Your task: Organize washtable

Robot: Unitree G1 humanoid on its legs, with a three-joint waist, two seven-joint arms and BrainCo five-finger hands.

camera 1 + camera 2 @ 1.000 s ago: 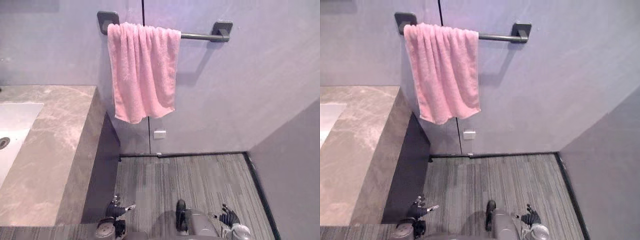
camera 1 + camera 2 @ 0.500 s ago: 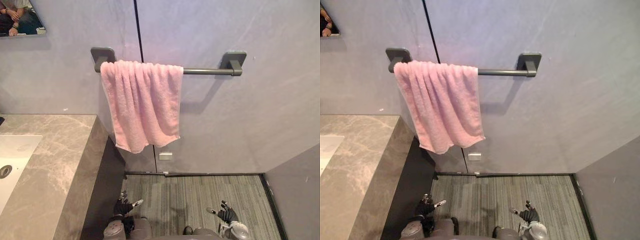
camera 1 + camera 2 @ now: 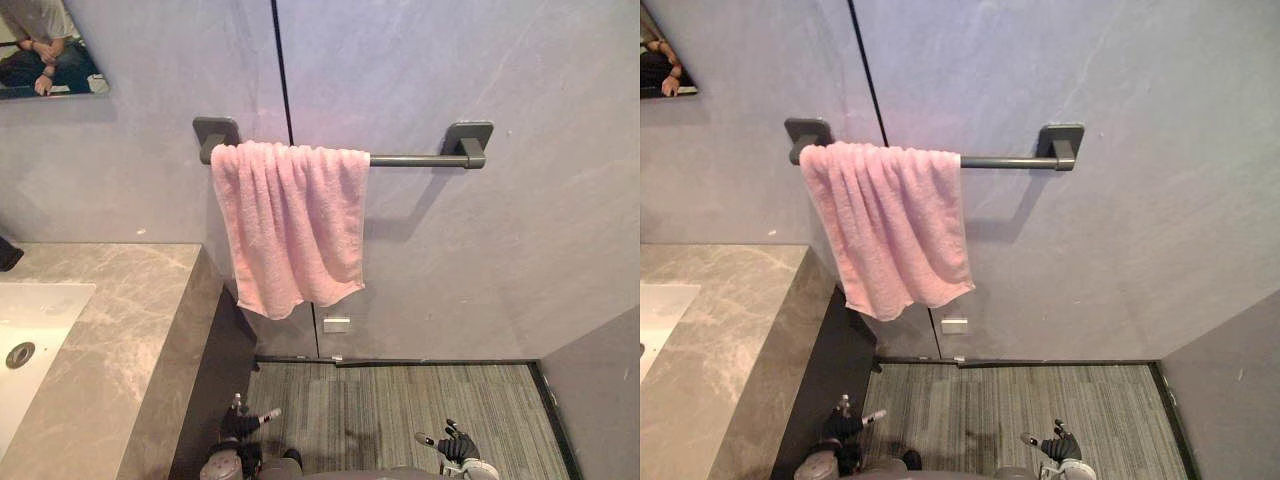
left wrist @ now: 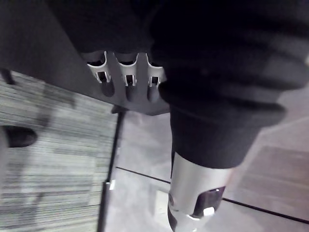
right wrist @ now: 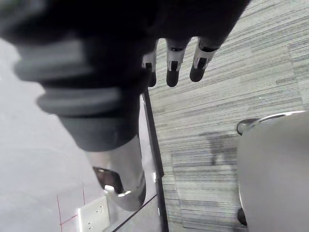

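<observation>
**Spotter:** What moved just now?

**Operator:** Only my view. The head has tipped up over the last second and the whole picture slid, so that's the camera and not the things. The pink towel (image 3: 295, 225) hangs on the towel rail (image 3: 420, 160) just as it did, bunched toward the rail's left end. A corner of the mirror (image 3: 50, 45) has come into view at the upper left, with a seated person reflected in it.

**Spotter:** And the hands?

**Operator:** Both hang low over the floor (image 3: 400, 400). My left hand (image 3: 243, 422) has its fingers (image 4: 126, 82) straight and holds nothing. The right hand (image 3: 458, 446) is the same, relaxed and empty.

**Spotter:** Where's the table?

**Operator:** On my left, a marble table (image 3: 130, 320) with a white sink (image 3: 35, 320) set into it. The part I can see is bare, apart from a small dark thing (image 3: 8, 255) at the far edge that I can't identify. I judge the towel not to be done yet, so I'd reach up to it with my left hand next.

**Spotter:** Any labels or writing?

**Operator:** None I can read. The white socket plate (image 3: 337, 325) below the towel looks blank from here.
</observation>
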